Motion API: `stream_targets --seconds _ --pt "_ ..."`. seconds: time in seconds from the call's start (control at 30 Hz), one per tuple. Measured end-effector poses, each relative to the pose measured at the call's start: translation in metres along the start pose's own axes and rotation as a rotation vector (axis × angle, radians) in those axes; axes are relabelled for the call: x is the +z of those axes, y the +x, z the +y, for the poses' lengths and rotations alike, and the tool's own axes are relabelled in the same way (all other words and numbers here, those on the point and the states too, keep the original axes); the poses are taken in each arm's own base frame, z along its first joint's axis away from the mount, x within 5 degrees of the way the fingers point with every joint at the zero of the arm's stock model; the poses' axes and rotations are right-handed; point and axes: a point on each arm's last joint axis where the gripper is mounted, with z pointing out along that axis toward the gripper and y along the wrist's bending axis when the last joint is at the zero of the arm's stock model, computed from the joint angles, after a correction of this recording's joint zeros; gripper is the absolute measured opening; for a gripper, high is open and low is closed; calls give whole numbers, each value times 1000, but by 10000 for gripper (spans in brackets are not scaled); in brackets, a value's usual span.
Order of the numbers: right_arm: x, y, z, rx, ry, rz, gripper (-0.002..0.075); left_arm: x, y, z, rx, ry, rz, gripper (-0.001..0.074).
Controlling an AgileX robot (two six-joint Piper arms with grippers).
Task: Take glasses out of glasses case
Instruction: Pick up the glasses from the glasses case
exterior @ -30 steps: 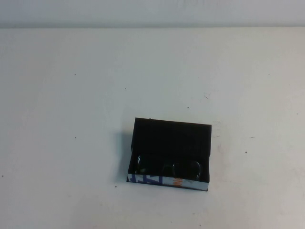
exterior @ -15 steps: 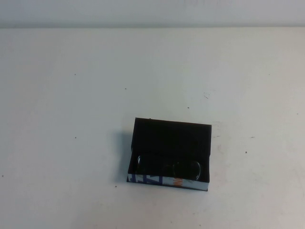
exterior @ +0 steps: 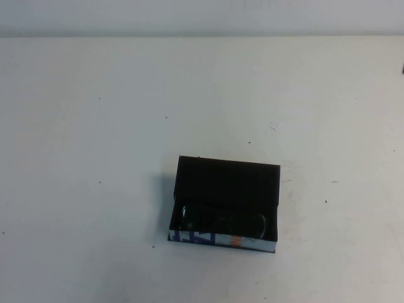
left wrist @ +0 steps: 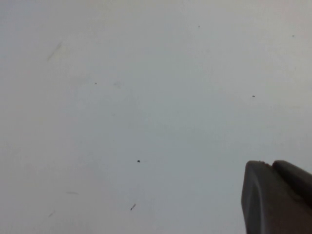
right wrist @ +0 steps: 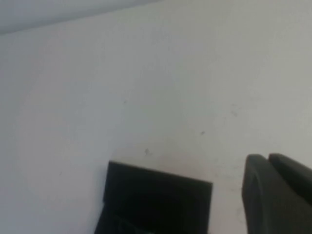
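The glasses case (exterior: 227,180), a black open box with a white front edge (exterior: 221,240) printed in blue and orange, lies on the table right of centre and near the front. The black-framed glasses (exterior: 222,221) lie inside it against the front edge. My right gripper (right wrist: 267,158) is shut and empty, above the table beyond the case's far corner; the case shows in the right wrist view (right wrist: 156,200). My left gripper (left wrist: 269,164) is shut and empty over bare table. Neither gripper's fingers show in the high view.
The white table (exterior: 95,158) carries only small dark specks. Its far edge meets a pale wall (exterior: 189,16). A sliver of something dark (exterior: 403,66) shows at the right edge of the high view.
The case and glasses have not moved. A small dark sliver has come into the high view at its right edge.
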Motion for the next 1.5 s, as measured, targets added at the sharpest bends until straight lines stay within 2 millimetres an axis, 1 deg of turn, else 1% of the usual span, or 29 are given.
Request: stream_targets --seconds 0.13,0.33,0.47,0.6,0.73,0.9,1.0,1.1,1.17,1.27,1.37,1.43,1.5 --pt "25 3 3 -6 -151 92 -18 0 0 0 0 0 0 -5" --pt "52 -3 7 -12 -338 77 -18 0 0 0 0 0 0 -5" --pt "67 0 9 -97 -465 149 -18 0 0 0 1 -1 0 -5" --pt "83 2 18 -185 -517 240 -18 0 0 0 1 -1 0 -5" --pt "96 9 44 -409 -499 350 -18 0 0 0 1 -1 0 -5" --pt "115 29 95 -780 -473 486 -18 0 0 0 1 -1 0 -5" --pt "130 43 115 -958 -446 547 -18 0 0 0 2 -1 0 -5" --pt "146 56 127 -1077 -395 600 -15 0 0 0 2 -1 0 -5" --pt "159 65 133 -1142 -363 635 1 0 0 0 2 -1 0 -5" --pt "175 78 136 -1208 -331 684 52 0 0 0 2 -1 0 -5" --pt "191 91 135 -1229 -322 738 136 0 0 0 2 -1 0 -5" --pt "202 98 132 -1221 -312 773 205 0 0 0 2 -1 0 -5" --pt "212 105 128 -1213 -300 807 255 0 0 0 2 -1 0 -5"
